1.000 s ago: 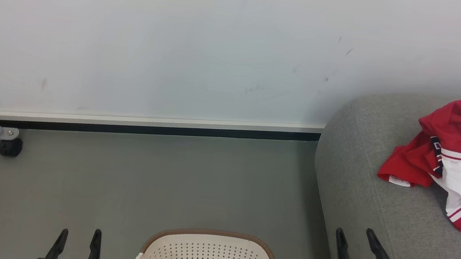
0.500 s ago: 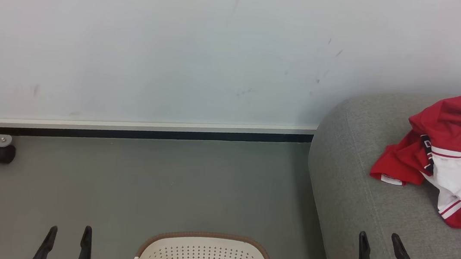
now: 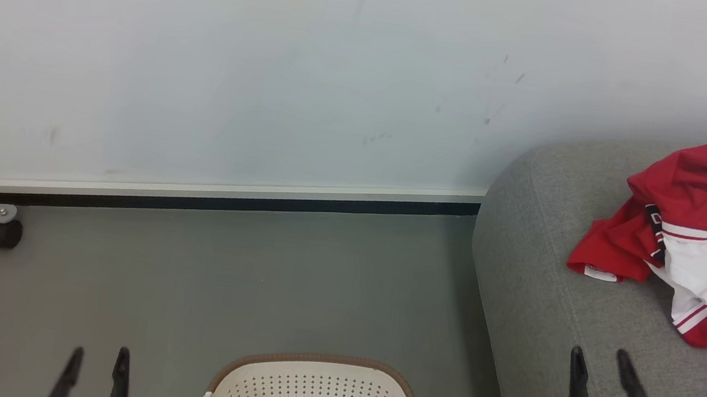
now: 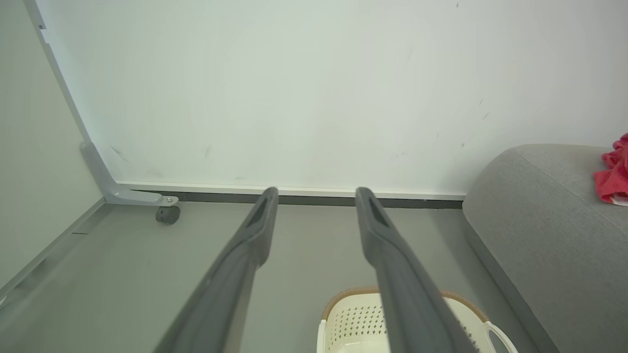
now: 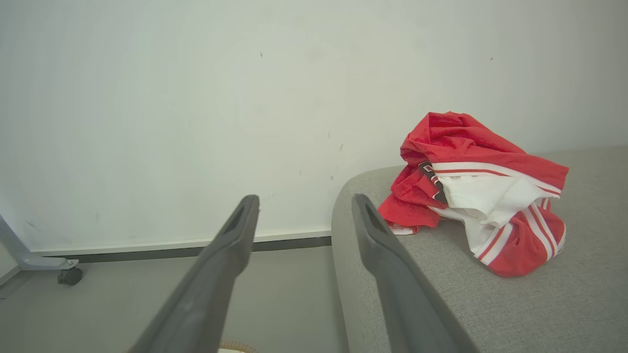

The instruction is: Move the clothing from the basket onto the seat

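Already, your clothing (image 3: 688,243) lay heaped on seat (image 3: 548,300), basket (image 3: 314,394) stood on floor (image 3: 216,289), left gripper (image 3: 100,356) and right gripper (image 3: 599,356) spread, empty.

head: above, forward-down | wrists: lower, facing wall (image 4: 314,98) | shared: seat (image 3: 541,300)

Both arms low, left gripper (image 3: 99,356) fingers parted, empty, pointing forward, right gripper (image 3: 600,356) likewise parted, empty
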{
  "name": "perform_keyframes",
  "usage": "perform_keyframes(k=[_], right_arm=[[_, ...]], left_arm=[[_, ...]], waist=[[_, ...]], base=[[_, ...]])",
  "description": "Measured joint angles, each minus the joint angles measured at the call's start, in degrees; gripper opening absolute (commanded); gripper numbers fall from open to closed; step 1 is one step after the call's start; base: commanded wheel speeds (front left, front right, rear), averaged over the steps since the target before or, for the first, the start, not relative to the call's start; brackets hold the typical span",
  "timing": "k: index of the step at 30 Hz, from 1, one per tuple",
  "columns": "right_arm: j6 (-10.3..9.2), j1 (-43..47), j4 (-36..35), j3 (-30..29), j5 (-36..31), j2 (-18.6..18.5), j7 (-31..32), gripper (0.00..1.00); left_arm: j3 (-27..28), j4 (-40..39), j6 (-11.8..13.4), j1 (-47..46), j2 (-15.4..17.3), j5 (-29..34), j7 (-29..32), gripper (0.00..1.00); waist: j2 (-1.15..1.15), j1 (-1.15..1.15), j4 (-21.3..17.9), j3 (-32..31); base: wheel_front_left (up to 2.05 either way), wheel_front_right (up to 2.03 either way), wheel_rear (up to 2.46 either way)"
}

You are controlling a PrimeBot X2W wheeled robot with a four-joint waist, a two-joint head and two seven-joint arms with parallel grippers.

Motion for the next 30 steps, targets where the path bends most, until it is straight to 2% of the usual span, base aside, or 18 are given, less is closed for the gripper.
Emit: perform_keyframes(k=[5, 10, 30], right_arm=[[0.02, 1.6, 3.3, 0.6, 0.1, 1.2, 0.2, 0.0], [0.45, 1.7, 3.6, -0.4, 2.0, 1.4, 1.0, 0.0], [3.21, 0.1, 5.5, -4.6, 17.0, 3.0, 5.3, 0.0]], left_arm=[[-0.7, 3.0, -0.1, 0.9, -1.7, -0.2, 0.2, 0.0], [-0.1, 3.3, -0.6, 0.9, -1.9, -1.8, 1.1, 0.0], [3.1, 4.5, -3.2, -0.9, -3.8, -15.4, 5.3, 0.0]], waist=[[0.0, 0.0, 0.0, 0.0], [0.0, 0.0, 0.1, 0.1], [0.0, 0.0, 0.6, 0.3]], base=[[0.0, 0.0, 0.0], [0.0, 0.0, 0.0], [0.0, 0.0, 0.0]])
